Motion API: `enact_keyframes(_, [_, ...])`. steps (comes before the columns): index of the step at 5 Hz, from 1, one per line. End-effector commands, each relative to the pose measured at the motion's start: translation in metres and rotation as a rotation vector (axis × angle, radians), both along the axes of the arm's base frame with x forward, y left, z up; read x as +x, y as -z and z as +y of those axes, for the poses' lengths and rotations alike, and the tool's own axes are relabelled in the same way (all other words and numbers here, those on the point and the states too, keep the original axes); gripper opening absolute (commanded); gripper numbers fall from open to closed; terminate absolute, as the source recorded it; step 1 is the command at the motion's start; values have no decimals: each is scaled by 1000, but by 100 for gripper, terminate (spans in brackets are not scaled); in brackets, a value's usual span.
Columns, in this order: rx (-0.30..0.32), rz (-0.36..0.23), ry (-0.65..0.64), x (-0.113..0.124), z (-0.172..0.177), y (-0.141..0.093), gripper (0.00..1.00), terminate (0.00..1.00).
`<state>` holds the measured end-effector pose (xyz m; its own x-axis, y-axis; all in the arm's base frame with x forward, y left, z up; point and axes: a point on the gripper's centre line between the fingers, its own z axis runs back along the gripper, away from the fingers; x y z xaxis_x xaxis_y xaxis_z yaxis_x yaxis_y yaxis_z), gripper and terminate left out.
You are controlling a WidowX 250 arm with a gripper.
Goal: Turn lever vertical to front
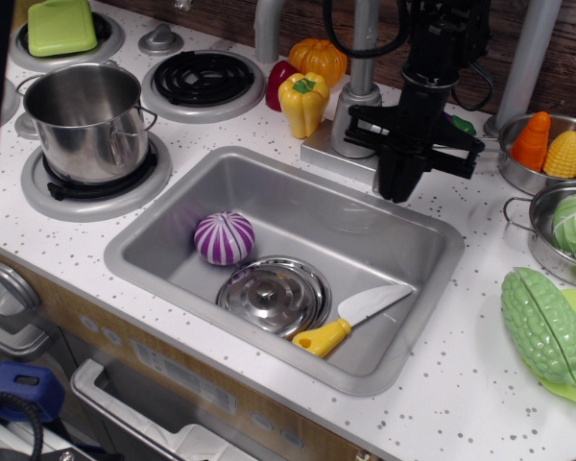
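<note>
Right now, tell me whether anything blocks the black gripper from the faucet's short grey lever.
Nothing visible stands between them. The black gripper hangs right beside the grey faucet body, fingers pointing down at the sink's back rim. The lever itself is hidden behind the gripper, so its position cannot be confirmed.

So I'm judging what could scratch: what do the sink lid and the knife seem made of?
The lid looks like polished steel, mirror-bright with concentric rings. The knife looks like plastic: matte white blade, glossy yellow handle, probably a toy.
</note>
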<state>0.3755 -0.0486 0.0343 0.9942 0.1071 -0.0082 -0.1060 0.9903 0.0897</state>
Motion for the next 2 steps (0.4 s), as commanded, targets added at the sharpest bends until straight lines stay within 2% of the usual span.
enact_keyframes(1, [47,-65,41,4,0,-35,100,0])
enact_keyframes(2, [41,-72,70,3,2,-37,100,100])
